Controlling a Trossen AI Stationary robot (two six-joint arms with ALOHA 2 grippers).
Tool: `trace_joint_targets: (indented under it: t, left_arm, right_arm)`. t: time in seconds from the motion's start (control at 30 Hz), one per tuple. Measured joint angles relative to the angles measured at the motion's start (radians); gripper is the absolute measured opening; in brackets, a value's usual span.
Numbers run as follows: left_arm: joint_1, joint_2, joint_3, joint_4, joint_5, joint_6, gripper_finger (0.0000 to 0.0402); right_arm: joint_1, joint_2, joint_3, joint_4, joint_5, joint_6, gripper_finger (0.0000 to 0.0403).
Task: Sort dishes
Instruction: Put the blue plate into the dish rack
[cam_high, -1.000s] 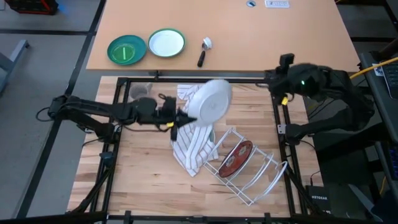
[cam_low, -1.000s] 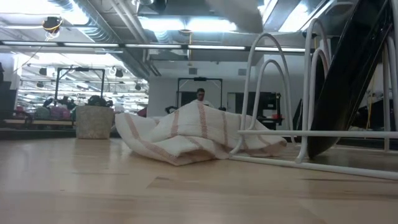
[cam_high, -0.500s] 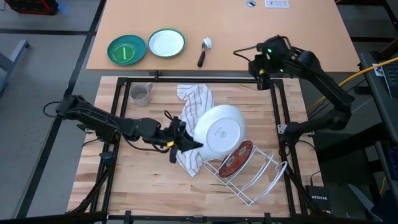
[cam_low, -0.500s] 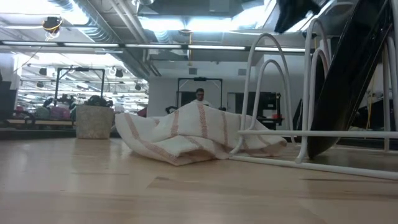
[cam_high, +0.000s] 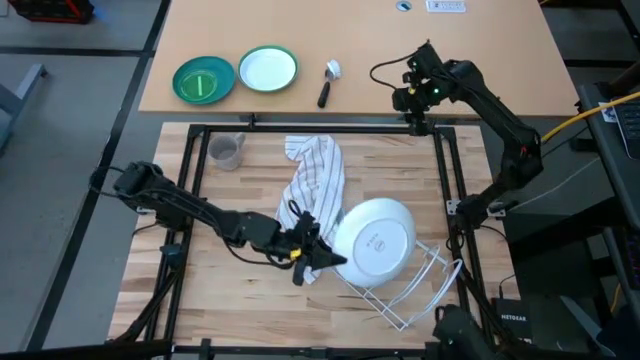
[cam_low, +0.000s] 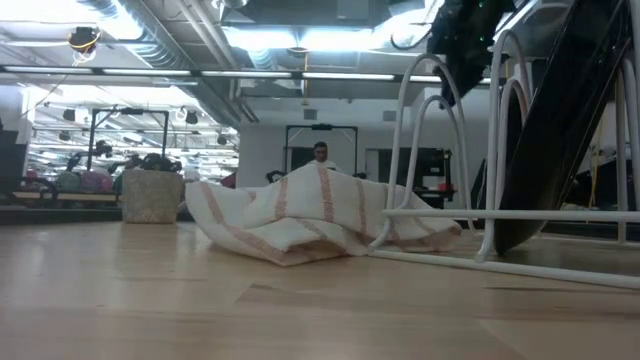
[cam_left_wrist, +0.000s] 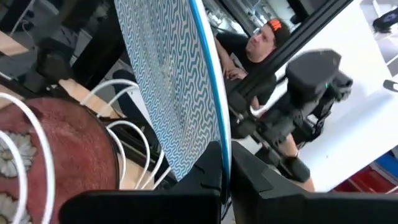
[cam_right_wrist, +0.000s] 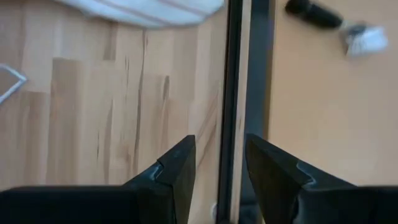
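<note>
Plate (cam_high: 375, 240) — pale blue, pinched at its rim by left gripper (cam_high: 322, 252) over white rack (cam_high: 415, 290) | racking step under way | next: drop it into a slot beside dark red plate (cam_left_wrist: 56, 146) | right gripper (cam_right_wrist: 216, 163) spread, idle — far right.

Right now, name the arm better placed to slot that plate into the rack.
Left. The left gripper already clamps the plate by its rim, right over the white rack. The right gripper hangs empty and open over the table's far edge.
</note>
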Motion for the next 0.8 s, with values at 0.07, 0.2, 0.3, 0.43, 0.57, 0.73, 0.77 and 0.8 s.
trace_joint_targets:
  t: [0.07, 0.2, 0.3, 0.43, 0.57, 0.73, 0.77, 0.8]
  left_arm:
    - [-0.005, 0.034, 0.033, -0.003, -0.003, 0.005, 0.0000]
    - [-0.008, 0.093, 0.102, -0.080, -0.030, 0.003, 0.0000]
    - [-0.007, 0.140, 0.154, -0.164, -0.047, -0.009, 0.0000]
    - [-0.010, 0.183, 0.227, -0.259, -0.076, -0.003, 0.0000]
    - [-0.013, 0.207, 0.282, -0.351, -0.115, 0.008, 0.0000]
    - [-0.014, 0.225, 0.303, -0.376, -0.131, 0.028, 0.0000]
    - [-0.014, 0.225, 0.304, -0.374, -0.133, 0.033, 0.0000]
    - [-0.014, 0.223, 0.306, -0.373, -0.141, 0.033, 0.0000]
  right_arm:
    - [-0.029, 0.002, 0.000, -0.013, 0.000, 0.001, 0.0145]
    - [-0.069, 0.002, 0.000, -0.035, 0.000, 0.041, 0.0145]
    - [-0.089, 0.002, 0.000, -0.069, 0.000, 0.058, 0.0145]
    - [-0.091, 0.002, 0.000, -0.091, 0.000, 0.058, 0.0145]
    - [-0.090, 0.002, 0.000, -0.097, -0.001, 0.058, 0.0145]
    - [-0.090, 0.001, 0.000, -0.097, -0.001, 0.065, 0.0145]
    - [-0.090, 0.001, 0.000, -0.097, -0.001, 0.072, 0.0145]
    - [-0.090, 0.001, 0.000, -0.096, -0.001, 0.083, 0.0145]
